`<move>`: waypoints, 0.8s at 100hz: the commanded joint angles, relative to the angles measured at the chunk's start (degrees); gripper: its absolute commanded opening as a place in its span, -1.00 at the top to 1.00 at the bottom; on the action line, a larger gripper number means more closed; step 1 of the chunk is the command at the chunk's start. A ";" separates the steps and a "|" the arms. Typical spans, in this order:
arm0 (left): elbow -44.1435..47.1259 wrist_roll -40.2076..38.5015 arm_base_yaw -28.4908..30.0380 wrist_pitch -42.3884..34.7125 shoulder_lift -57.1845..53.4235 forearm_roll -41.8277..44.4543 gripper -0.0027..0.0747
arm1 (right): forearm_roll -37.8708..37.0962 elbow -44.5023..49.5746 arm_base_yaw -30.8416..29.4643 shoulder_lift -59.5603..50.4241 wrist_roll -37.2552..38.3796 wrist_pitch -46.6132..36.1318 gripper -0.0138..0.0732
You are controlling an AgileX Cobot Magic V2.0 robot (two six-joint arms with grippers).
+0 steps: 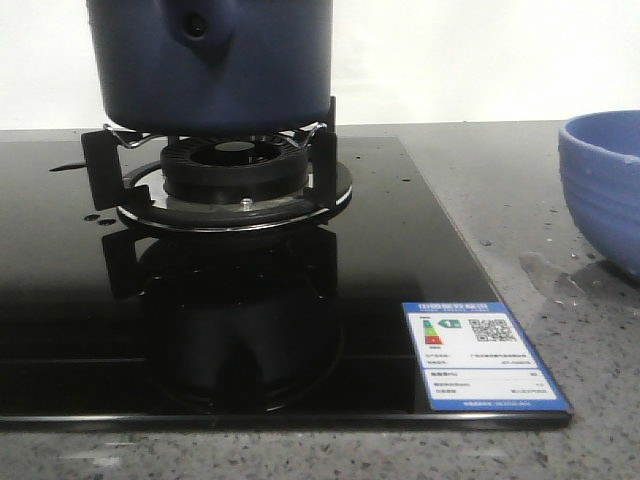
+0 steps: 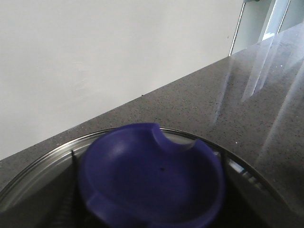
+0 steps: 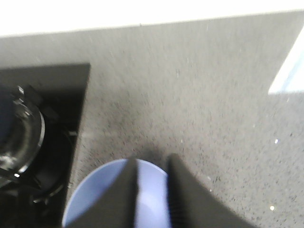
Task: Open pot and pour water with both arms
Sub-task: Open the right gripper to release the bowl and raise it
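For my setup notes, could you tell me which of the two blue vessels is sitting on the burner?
The dark navy pot sits on the burner; the lighter blue bowl stands on the counter.

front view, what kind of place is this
Probably a kitchen counter: a glossy black glass gas hob set into a speckled grey stone worktop, with a dark navy-blue round pot on the burner and a light blue ribbed bowl beside it.
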 commanded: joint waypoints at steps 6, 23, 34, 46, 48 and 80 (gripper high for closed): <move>-1.98 1.07 -0.29 1.48 -1.12 -2.28 0.09 | 0.28 -2.47 -0.48 -3.10 -0.62 -2.98 0.83; -1.98 1.17 -0.18 1.00 -1.12 -2.14 0.09 | 0.28 -2.47 -0.48 -3.48 -0.62 -2.51 0.83; -1.98 1.29 -0.18 1.61 -1.12 -2.14 -0.09 | 0.28 -2.47 -0.48 -3.48 -0.62 -2.40 0.83; -1.98 1.64 -0.18 1.48 -1.48 -2.14 -0.48 | 0.28 -2.37 -0.48 -3.48 -0.62 -2.40 0.83; -1.98 1.64 -0.18 1.39 -1.63 -2.14 -0.53 | 0.28 -2.37 -0.48 -3.48 -0.62 -2.40 0.83; -0.85 -1.66 -0.18 -2.52 -14.36 -2.36 -0.42 | 1.33 -0.64 0.78 -4.63 -3.10 -3.26 0.83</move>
